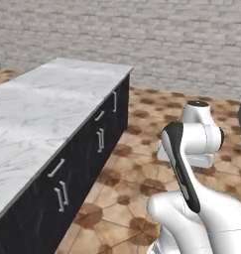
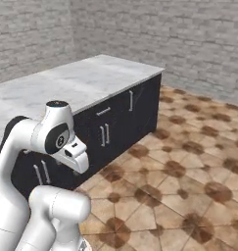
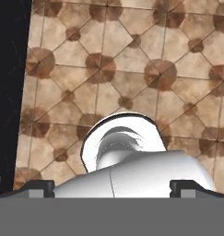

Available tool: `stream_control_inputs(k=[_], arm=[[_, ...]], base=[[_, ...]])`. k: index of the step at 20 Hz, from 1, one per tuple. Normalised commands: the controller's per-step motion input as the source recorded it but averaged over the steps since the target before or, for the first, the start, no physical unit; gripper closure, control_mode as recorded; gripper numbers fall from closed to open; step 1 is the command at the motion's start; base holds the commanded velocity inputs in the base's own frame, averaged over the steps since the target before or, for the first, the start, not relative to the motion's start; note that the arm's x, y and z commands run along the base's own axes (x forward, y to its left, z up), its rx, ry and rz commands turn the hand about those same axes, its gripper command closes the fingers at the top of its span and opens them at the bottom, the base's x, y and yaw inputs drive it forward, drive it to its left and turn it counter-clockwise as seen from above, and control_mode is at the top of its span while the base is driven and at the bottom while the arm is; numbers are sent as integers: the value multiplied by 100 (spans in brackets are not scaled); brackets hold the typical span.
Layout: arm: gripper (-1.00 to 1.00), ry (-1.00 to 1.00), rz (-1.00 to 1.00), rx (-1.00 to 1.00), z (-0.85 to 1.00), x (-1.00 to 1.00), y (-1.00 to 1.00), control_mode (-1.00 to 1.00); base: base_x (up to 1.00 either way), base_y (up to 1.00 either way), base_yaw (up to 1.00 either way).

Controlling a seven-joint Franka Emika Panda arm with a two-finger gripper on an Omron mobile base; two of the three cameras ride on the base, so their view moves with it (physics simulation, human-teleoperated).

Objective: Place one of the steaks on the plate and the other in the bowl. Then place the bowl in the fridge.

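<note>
Hovered over floor [image 3: 132, 69] beside bare tabletop [image 1: 47, 104], fingers [image 3: 37, 188] spread wide, empty; probably needed to find steaks first.

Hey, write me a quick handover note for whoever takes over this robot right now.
Gripper: open, holding nothing, looking down at the brown tiled floor.
Surroundings: marble counter over dark cabinets on the arm's left; brick wall beyond.
Job's things: no steaks, plate or bowl in these pictures, so their places can't be told.
Done: nothing can be confirmed from here.
Left: find the things first, then probably every step.
</note>
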Motion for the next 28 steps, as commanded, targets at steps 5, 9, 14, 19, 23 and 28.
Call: stream_control_inputs(k=[5,9,14,19,23,28], arm=[[-100,0,0,0,0,0,0,100],[-100,0,0,0,0,0,0,100],[-100,0,0,0,0,0,0,100],[-100,0,0,0,0,0,0,100],[-100,0,0,0,0,0,0,100],[-100,0,0,0,0,0,0,100]], base=[[9,-16,47],[57,-82,-45],[40,-37,-51],[98,0,-38],[100,1,-33],[100,0,-31]])
